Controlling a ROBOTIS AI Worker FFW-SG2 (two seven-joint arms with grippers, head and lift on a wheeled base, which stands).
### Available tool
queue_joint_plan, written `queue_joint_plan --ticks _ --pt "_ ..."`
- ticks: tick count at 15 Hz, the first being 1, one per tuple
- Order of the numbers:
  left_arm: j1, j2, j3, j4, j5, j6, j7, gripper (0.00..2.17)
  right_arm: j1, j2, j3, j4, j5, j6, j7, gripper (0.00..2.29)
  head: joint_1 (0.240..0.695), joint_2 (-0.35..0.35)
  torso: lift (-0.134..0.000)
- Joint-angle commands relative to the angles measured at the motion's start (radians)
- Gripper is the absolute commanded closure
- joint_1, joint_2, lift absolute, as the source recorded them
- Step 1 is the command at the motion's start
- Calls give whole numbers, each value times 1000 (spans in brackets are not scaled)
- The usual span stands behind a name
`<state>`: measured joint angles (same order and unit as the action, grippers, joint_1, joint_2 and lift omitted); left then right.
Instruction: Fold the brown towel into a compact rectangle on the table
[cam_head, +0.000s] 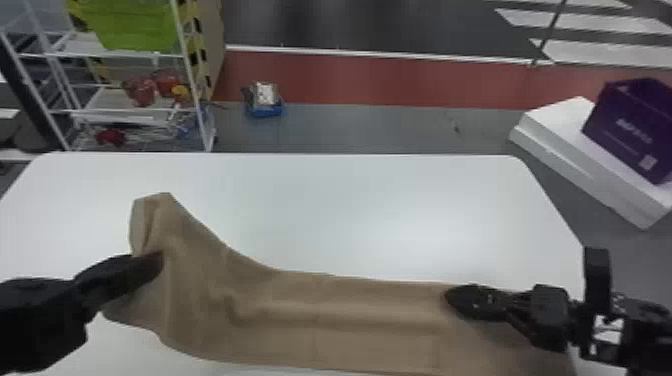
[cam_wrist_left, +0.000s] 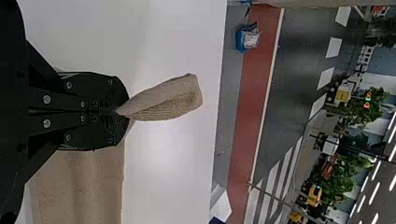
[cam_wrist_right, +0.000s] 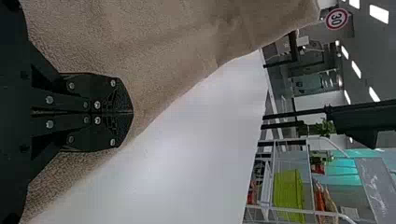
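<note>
Taking the head view as a clock dial, the left gripper (cam_head: 159, 257) is between 8 and 9 o'clock; its arm comes in from 8 and its fingers point between 2 and 3. They are pressed together with a pinch of the brown towel (cam_head: 320, 305) between them, and a short folded flap sticks out past their tips. The right gripper (cam_head: 447, 296) is between 4 and 5 o'clock, its arm coming in from 4 and its fingers pointing to 9. Those fingers are closed against each other and lie over the towel near its far edge; whether any cloth is caught between them I cannot tell.

The towel is plain tan-brown with a fine nap. At the left gripper it is gathered and raised, its peak at 9 o'clock, with soft drapes falling from the pinch. From there it runs as a long band toward 5 o'clock, flatter, with a lengthwise ridge, and passes under the right gripper.

There is one towel, over one white table (cam_head: 350, 215). Beyond the table, one wire rack (cam_head: 192, 80) with a green bin (cam_head: 135, 22) is at 10 o'clock, and one purple box (cam_head: 625, 130) rests on white packaging (cam_head: 570, 142) between 2 and 3.
</note>
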<state>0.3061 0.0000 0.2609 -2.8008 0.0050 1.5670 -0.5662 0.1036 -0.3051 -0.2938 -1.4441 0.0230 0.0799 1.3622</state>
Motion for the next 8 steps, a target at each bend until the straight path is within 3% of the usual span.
queue_joint_plan --ticks 1,8 --pt "10 -3 -2 -2 -5 4 8 1430 -32 11 27 28 8 8 5 1895 695 -74 -123" --pt "25 -3 -6 -16 -5 4 8 1430 -73 60 113 44 57 58 5 1895 695 -7 -123"
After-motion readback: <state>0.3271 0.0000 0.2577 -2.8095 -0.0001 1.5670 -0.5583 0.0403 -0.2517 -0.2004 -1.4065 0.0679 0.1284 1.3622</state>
